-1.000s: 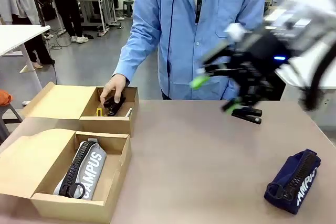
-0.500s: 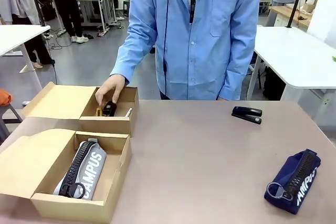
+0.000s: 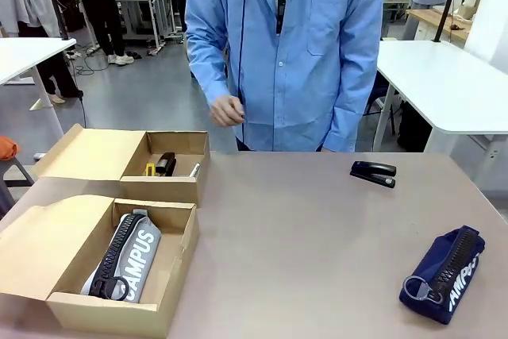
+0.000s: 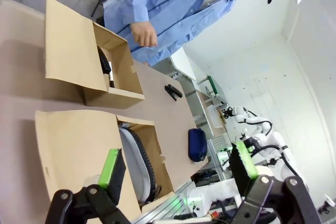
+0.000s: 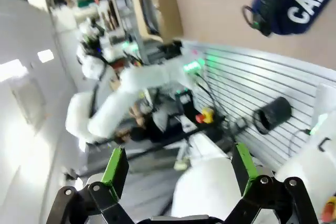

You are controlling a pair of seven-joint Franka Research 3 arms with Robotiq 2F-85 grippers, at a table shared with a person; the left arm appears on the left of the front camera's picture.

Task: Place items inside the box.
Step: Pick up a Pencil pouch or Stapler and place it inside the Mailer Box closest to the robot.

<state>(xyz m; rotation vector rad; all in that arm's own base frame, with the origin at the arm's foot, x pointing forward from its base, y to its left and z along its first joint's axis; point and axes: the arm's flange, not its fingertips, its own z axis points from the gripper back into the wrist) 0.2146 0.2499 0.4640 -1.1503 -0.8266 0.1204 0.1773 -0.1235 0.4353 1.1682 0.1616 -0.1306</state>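
Note:
Two open cardboard boxes stand at the table's left. The near box (image 3: pixel 119 317) holds the grey "CAMPUS" pencil case (image 3: pixel 127 262). In the far box (image 3: pixel 171 189) lie a black stapler (image 3: pixel 166 164), a yellow utility knife (image 3: pixel 150 169) and a pen (image 3: pixel 195 170). Another black stapler (image 3: pixel 373 173) rests on the table at the far right. The navy pencil case (image 3: pixel 442 275) lies near the front right corner. My left gripper (image 4: pixel 177 166) hangs open high to one side of the near box (image 4: pixel 79 145). My right gripper (image 5: pixel 179 166) is open and empty, with the navy case (image 5: pixel 302 3) far off.
The person in a blue shirt stands at the far edge with one hand (image 3: pixel 226 110) held at the waist. White tables stand behind on both sides. The brown tabletop (image 3: pixel 317 244) is bare between the boxes and the navy case.
My right arm, blurred above the right-hand stapler a second ago, has swung out of the front view. The person's hand has let go of the stapler in the far box and pulled back.

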